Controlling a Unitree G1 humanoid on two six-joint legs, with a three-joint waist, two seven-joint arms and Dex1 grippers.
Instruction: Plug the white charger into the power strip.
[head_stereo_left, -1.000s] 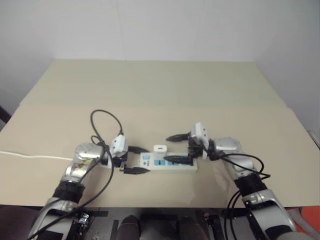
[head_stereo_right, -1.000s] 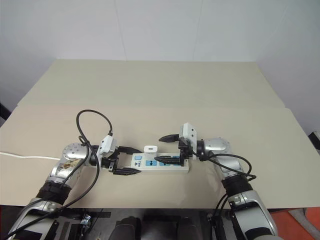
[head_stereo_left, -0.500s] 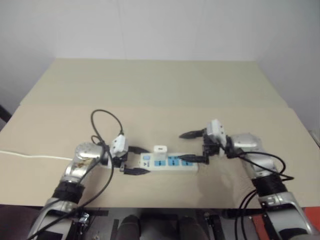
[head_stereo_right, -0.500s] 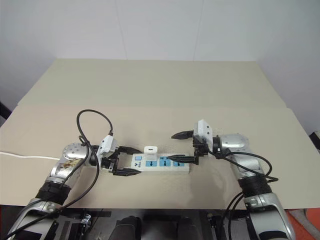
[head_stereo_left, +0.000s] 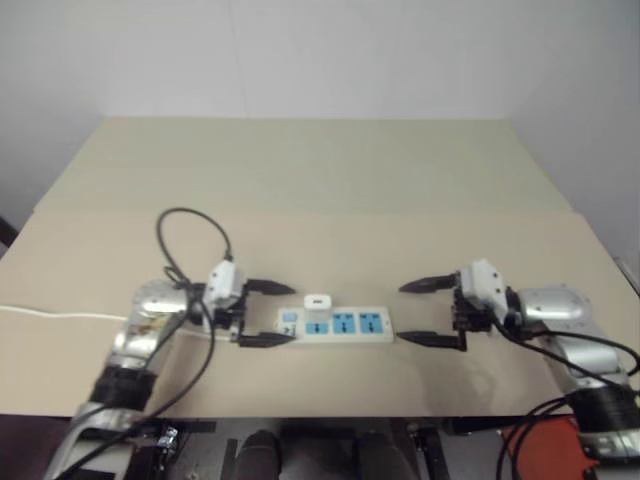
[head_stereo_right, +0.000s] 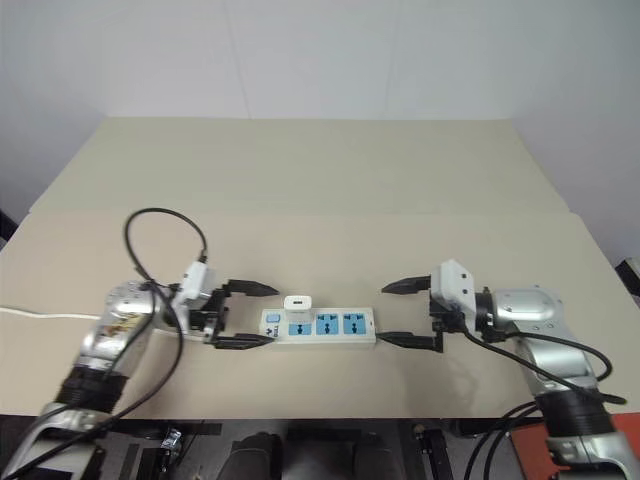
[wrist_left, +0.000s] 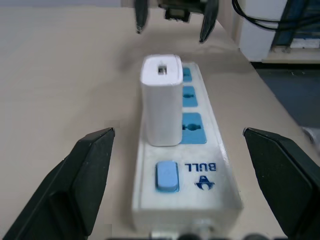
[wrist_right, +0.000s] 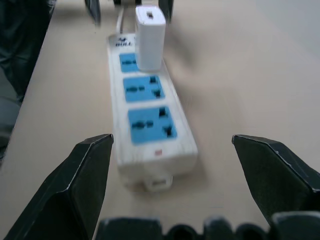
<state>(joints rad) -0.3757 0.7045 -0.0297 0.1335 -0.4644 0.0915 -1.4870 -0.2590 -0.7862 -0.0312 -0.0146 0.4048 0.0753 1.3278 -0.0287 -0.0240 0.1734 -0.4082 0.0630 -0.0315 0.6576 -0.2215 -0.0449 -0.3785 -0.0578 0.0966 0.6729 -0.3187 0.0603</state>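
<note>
Left jaws (head_stereo_left: 268, 314): mine, spread wide, pinching nothing, level with the switch end of the power strip (head_stereo_left: 336, 325).
Right jaws (head_stereo_left: 430, 313): spread wide, empty, just off the strip's other end.
White charger (head_stereo_left: 318, 302): upright in the socket nearest my left jaws.
Surface (head_stereo_left: 320, 190): carries the strip between both jaws.
</note>
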